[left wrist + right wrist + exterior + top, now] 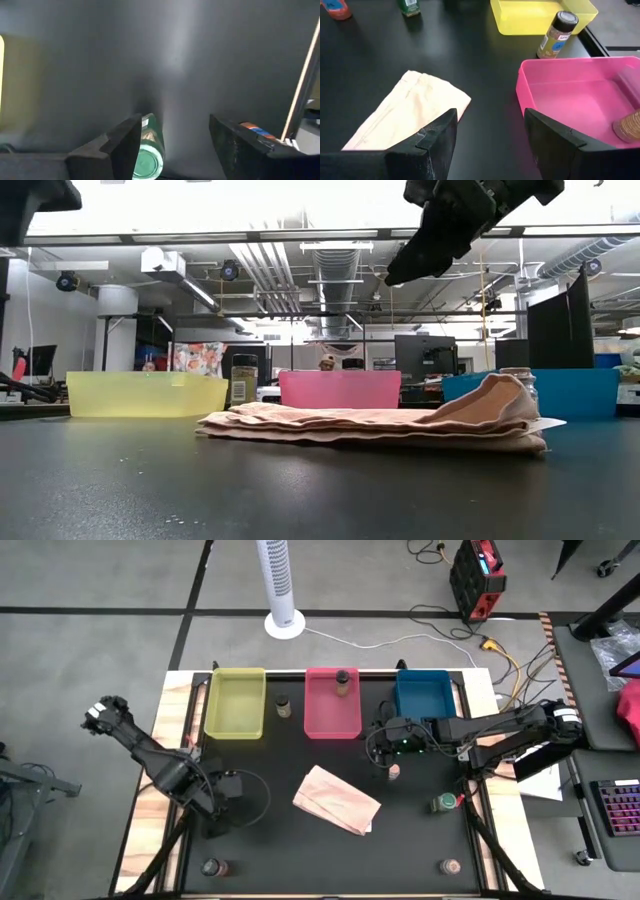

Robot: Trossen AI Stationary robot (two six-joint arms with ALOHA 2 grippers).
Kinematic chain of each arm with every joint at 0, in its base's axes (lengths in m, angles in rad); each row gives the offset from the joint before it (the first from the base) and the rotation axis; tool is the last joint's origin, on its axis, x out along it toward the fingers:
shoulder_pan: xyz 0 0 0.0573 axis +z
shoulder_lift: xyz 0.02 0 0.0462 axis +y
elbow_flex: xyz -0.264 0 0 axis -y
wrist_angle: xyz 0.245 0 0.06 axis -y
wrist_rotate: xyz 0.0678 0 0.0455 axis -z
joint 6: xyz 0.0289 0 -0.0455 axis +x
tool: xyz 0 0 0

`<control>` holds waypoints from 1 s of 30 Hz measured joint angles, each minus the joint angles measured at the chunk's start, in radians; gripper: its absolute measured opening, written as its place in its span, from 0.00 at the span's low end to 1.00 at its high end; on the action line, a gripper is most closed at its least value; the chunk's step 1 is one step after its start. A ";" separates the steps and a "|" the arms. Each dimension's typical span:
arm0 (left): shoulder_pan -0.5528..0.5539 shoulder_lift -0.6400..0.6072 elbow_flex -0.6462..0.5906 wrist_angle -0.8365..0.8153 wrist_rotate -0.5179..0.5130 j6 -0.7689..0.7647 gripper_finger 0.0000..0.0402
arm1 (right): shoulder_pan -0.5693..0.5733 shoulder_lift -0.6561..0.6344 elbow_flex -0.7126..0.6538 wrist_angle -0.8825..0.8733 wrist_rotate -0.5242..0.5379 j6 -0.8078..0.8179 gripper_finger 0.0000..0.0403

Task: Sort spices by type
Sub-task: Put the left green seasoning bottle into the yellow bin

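My left gripper (226, 798) hangs low over the table's front left. In its wrist view it (174, 124) is open, and a green-filled spice jar (149, 148) stands upright between the fingers, against one of them. My right gripper (379, 740) hovers in front of the blue tray (423, 696); it (490, 114) is open with nothing in it. A pale-capped jar (394, 771) stands just in front of it. A brown jar (343, 680) sits in the pink tray (330, 722). Another jar (283, 706) stands between the pink tray and the yellow tray (235, 725).
A folded pink cloth (336, 800) lies flat mid-table. A green-capped jar (445, 803) stands near the right edge. Single jars stand at the front left (213, 867) and front right (451, 866). Beyond the table are a white tower fan (280, 585) and cables.
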 joint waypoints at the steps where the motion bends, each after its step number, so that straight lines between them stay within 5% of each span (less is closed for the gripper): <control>1: -0.005 -0.002 -0.011 0.000 0.000 -0.012 0.54 | 0.000 0.000 0.000 0.000 0.000 0.000 0.55; 8: -0.009 -0.012 -0.036 -0.002 -0.010 -0.045 0.54 | 0.005 0.000 -0.001 0.023 0.008 -0.019 0.54; 20: -0.009 -0.012 -0.029 -0.007 -0.001 0.021 0.55 | 0.153 0.000 -0.056 0.165 0.185 -0.081 0.53; 30: -0.008 -0.010 -0.028 -0.161 -0.046 -0.016 0.71 | 0.207 0.000 -0.060 0.214 0.228 -0.053 0.53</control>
